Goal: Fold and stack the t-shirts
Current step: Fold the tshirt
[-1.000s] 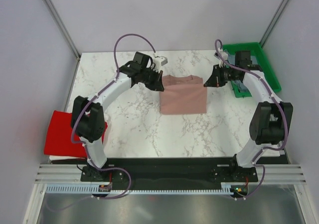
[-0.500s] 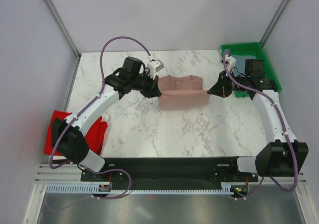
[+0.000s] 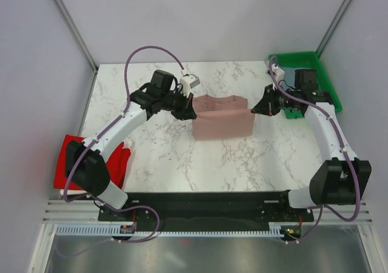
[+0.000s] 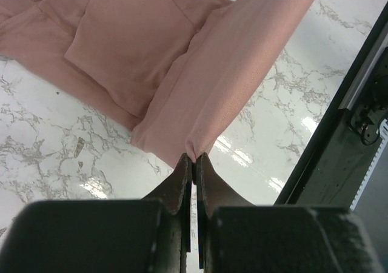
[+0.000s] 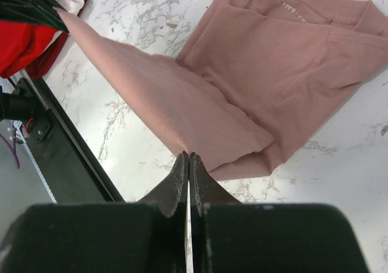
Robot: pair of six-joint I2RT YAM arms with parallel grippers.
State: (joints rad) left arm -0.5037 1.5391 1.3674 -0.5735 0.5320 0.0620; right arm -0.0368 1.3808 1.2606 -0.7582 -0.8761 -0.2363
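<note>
A dusty-pink t-shirt lies partly folded in the middle of the marble table. Its near edge is lifted into a taut band between my two grippers. My left gripper is shut on the left corner of that edge, and in the left wrist view the cloth is pinched at the tips. My right gripper is shut on the right corner; in the right wrist view its tips pinch the pink cloth. A bright red t-shirt lies at the table's left edge.
A green plastic tray stands at the back right, behind the right arm. The red t-shirt shows in the right wrist view beside the black base rail. The rail also runs along the table's near edge.
A second ago both grippers already held the pink t-shirt's near edge up off the table. Both have since lifted that edge higher and drawn it toward the near side; they are still moving.
</note>
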